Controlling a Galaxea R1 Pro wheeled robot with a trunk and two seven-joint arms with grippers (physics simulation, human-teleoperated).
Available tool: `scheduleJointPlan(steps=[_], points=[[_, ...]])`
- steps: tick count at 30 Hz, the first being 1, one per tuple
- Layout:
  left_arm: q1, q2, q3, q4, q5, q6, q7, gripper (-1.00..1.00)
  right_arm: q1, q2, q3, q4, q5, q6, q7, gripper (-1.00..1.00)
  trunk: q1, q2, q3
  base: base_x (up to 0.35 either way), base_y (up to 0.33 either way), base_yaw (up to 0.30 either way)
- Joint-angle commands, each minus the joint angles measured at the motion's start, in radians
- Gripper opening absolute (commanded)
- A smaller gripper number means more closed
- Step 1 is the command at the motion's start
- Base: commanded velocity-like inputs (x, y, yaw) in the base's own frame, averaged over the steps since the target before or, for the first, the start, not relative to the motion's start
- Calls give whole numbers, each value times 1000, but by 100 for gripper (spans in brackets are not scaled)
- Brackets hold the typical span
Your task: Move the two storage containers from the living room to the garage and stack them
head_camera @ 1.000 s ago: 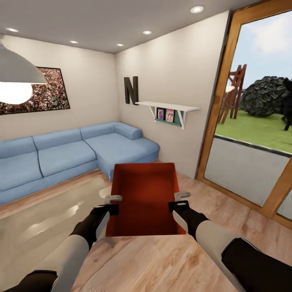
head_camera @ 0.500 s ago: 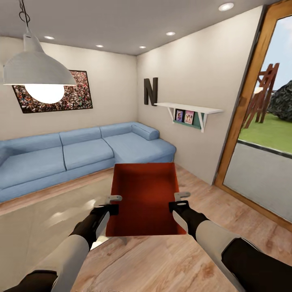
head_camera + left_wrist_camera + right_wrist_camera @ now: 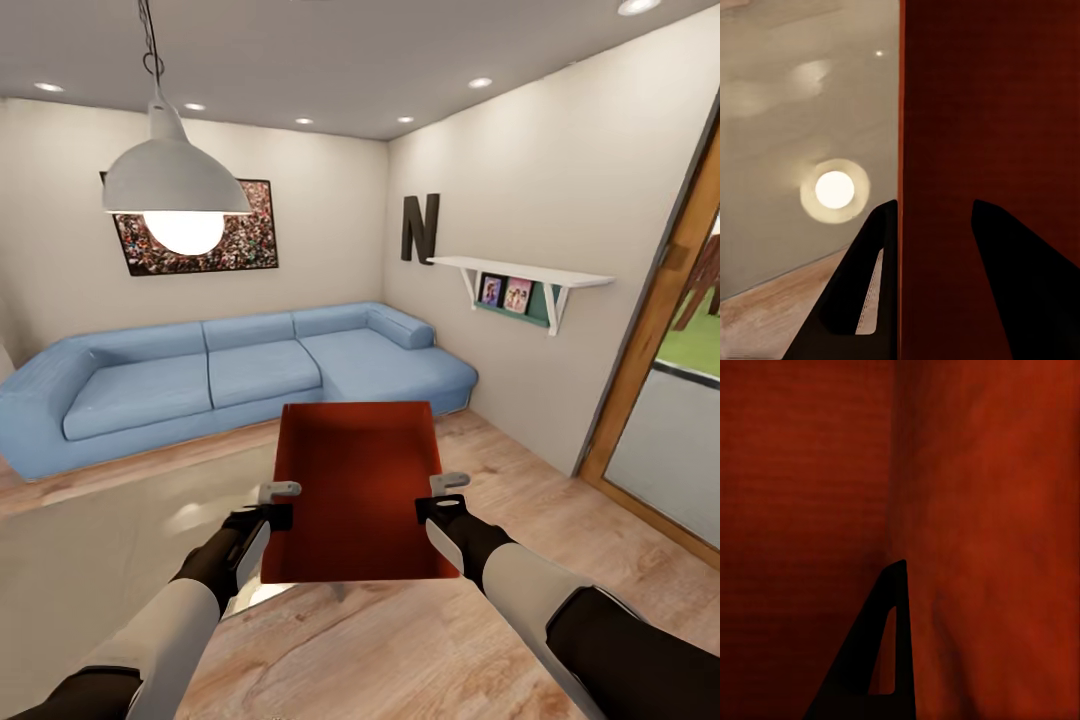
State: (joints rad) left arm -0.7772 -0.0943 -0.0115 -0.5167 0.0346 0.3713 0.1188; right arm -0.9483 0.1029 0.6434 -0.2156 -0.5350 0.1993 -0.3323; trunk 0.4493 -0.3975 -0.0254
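Note:
One orange-red storage container (image 3: 355,480) hangs in front of me above the wood-plank floor, open side up and empty. My left gripper (image 3: 278,505) is shut on its left wall and my right gripper (image 3: 435,495) is shut on its right wall. The left wrist view has the container wall (image 3: 982,112) pinched between two dark fingers (image 3: 862,285), with a glossy grey surface below. In the right wrist view one dark finger (image 3: 877,660) lies against the red inside of the container (image 3: 810,472). The second container is out of view. This is the living room, not the garage.
A blue sectional sofa (image 3: 230,370) runs along the far wall and corner. A glossy grey surface lies to the left. A white pendant lamp (image 3: 175,185) hangs at upper left. A wall shelf (image 3: 520,275) and a wood-framed glass door (image 3: 650,380) stand to the right.
The whole picture has slid right, so the camera has turned left; more sofa and lamp show, less door. The container and both grippers keep their place in the view.

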Motion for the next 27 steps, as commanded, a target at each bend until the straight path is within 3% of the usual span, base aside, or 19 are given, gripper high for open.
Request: scheduleJointPlan(steps=[1, 27], points=[[-1, 1, 15, 0, 1, 6, 8, -100, -1, -15, -21, -4, 29, -61, -36, -100, 1, -3, -2, 0, 0, 295], [-1, 1, 18, 0, 2, 6, 8, -100, -1, -15, -21, -4, 29, -60, -36, -100, 1, -3, 10, 0, 0, 295]])
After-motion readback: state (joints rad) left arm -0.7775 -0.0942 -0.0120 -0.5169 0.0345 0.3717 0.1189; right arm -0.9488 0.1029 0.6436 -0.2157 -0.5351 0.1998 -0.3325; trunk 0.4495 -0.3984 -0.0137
